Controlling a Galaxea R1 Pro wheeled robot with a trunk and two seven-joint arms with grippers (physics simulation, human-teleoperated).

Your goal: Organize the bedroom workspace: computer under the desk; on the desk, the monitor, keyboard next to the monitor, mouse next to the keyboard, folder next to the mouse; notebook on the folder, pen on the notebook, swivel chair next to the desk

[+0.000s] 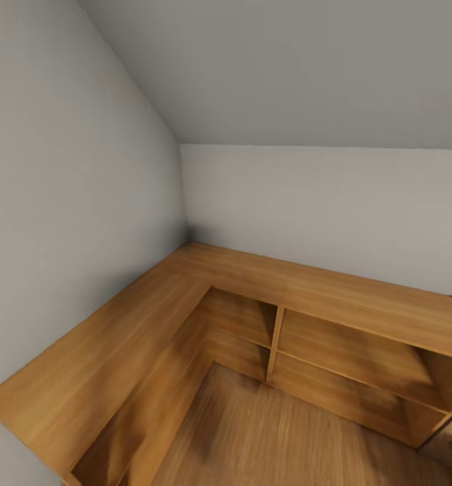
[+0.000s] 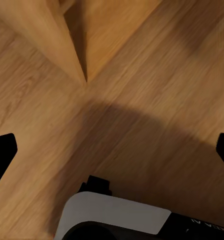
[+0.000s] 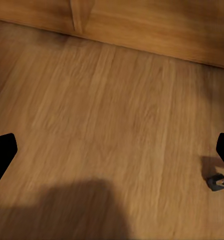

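1. The head view looks into a room corner where an L-shaped wooden shelf unit (image 1: 300, 337) runs along two pale grey walls (image 1: 64, 202), its open compartments bare, above a wooden floor (image 1: 266, 439).
2. The left gripper (image 2: 112, 147) hangs over floorboards, fingertips (image 2: 2, 150) wide apart, near a wooden panel edge (image 2: 66, 45) (the robot's white base (image 2: 117, 215) sits below it).
3. The right gripper (image 3: 112, 147) is likewise spread, holding nothing; a small dark grey object (image 3: 217, 181), too small to identify, lies on the floor.
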